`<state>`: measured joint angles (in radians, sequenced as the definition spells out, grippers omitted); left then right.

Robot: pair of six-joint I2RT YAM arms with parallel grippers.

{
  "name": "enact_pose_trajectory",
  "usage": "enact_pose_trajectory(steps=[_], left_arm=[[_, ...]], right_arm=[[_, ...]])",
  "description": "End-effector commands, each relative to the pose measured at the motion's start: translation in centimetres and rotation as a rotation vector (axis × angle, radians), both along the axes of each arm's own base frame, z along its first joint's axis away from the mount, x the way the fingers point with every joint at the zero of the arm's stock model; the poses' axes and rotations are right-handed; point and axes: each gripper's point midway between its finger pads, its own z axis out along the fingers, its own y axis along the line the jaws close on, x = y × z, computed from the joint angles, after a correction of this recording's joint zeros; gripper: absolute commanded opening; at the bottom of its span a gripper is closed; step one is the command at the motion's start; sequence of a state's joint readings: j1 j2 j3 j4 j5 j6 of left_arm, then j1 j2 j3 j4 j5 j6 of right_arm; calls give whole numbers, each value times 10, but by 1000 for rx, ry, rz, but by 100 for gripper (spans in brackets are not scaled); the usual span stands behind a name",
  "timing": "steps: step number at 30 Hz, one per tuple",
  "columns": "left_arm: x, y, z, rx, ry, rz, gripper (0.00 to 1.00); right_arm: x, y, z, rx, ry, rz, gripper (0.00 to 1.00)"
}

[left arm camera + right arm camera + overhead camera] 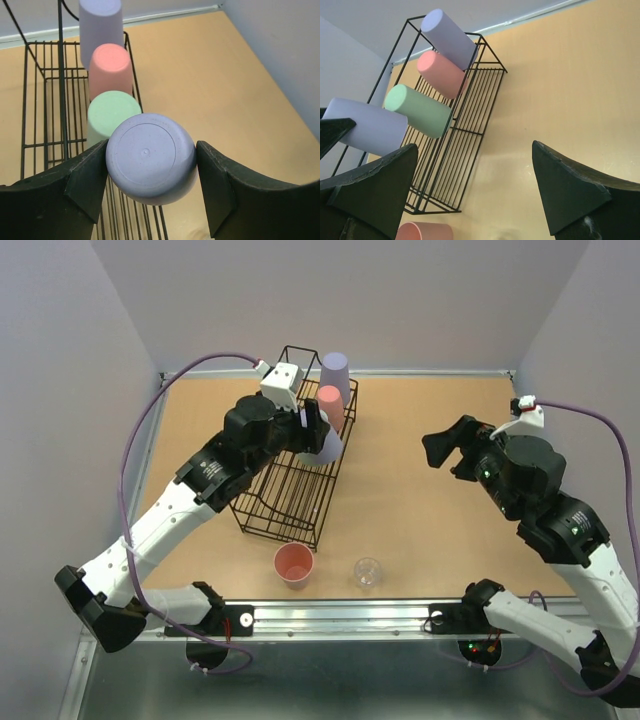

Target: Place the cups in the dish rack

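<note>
The black wire dish rack (275, 515) lies left of centre. Along its right rail lean a lavender cup (335, 370), a salmon-pink cup (330, 405) and a mint green cup (112, 112). My left gripper (315, 435) is shut on a second lavender cup (150, 157), bottom toward the camera, just in front of the mint one above the rack bars. Another pink cup (294, 564) and a clear cup (367, 572) stand upright on the table near the front edge. My right gripper (447, 453) hangs open and empty over the table to the right of the rack.
Grey walls enclose the tan table (420, 420) on three sides. A metal rail (340, 618) with the arm bases runs along the near edge. Purple cables (135, 440) loop from both wrists.
</note>
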<state>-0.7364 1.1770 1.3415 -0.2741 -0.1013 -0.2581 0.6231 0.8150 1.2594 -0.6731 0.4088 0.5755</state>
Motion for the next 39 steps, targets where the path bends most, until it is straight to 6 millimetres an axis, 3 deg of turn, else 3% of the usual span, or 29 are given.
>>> enact_pose_trajectory(steps=[1,11,23,28,37,39], left_arm=[[6,10,-8,106,-48,67,0],[6,20,-51,226,-17,101,0],[7,24,-82,288,13,117,0],[9,24,-95,287,22,139,0],[14,27,-99,282,6,200,0],[13,27,-100,282,8,200,11]], right_arm=[[-1,-6,-11,-39,14,-19,100],[2,-4,-19,-60,40,-19,100],[8,0,-28,-82,68,-16,100],[7,6,-34,-100,79,17,100],[6,12,-48,-105,115,48,100],[7,14,-51,-112,121,51,100]])
